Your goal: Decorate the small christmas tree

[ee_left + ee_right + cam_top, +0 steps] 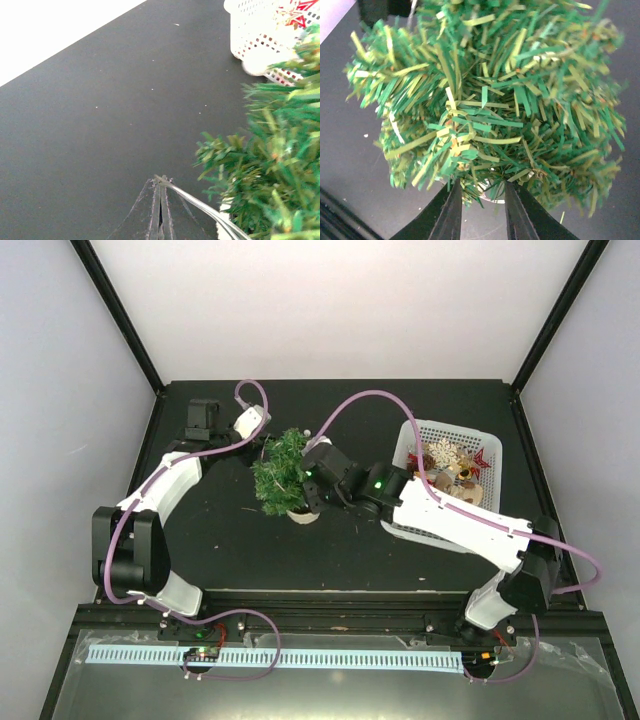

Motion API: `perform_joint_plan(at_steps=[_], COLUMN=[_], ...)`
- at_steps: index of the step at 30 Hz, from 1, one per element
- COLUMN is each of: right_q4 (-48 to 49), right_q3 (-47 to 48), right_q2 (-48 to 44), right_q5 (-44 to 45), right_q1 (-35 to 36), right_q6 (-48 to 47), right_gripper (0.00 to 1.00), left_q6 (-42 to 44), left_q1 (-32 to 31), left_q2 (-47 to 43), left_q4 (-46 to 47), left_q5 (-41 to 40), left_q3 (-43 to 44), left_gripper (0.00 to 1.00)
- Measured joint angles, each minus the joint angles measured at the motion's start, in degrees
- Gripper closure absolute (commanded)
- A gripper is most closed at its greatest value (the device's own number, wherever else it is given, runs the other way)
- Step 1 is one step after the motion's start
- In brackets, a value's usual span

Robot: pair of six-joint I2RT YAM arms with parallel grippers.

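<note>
The right gripper's [481, 189] black jaws stand a little apart, pushed into the lower fronds of the small christmas tree [485, 100], a bushy dark-green artificial fir with yellow-green tips. Fronds and a pale glimpse, probably the round white pot [300, 516], lie between and just beyond them, and I cannot tell whether they pinch anything. No ornament shows in them. That is the first risk: if they close here they would likely catch only loose needles or the trunk. Any pull or sideways push could then drag or tip the tree, since the pot looks small against the spread of foliage above it. On the far side of the tree from those jaws, the left gripper [160, 186] has its jaws together, with a thin silvery cord pinched at their tips. It sits near the black table [220, 530], just beside the foliage. A push from the right could drive the tree into it, or the two arms could meet across the branches. Behind the right jaws, partly under that arm, sits the white plastic mesh basket [455, 428] of ornaments, a red star [478, 458] among them. The arm's sweep back for one might clip the rim and shove the basket.
</note>
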Motion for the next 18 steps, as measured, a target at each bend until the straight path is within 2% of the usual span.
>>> perform_joint_plan(at_steps=[7,18], right_q4=[0.94,0.96], right_q3=[-0.87,-3.76], right_q2=[-0.02,-0.46], right_q5=[-0.17,-0.22], right_q1=[-4.0,-9.35], right_q6=[-0.98,-3.67], right_gripper=[0.73,0.74], left_q6=[0.0,1.25], left_q1=[0.0,0.0], left_q2=[-1.25,-8.07], left_q4=[-0.55,-1.55], left_q5=[1.49,4.5], left_q3=[-1.2,-6.84], left_gripper=[0.98,0.98])
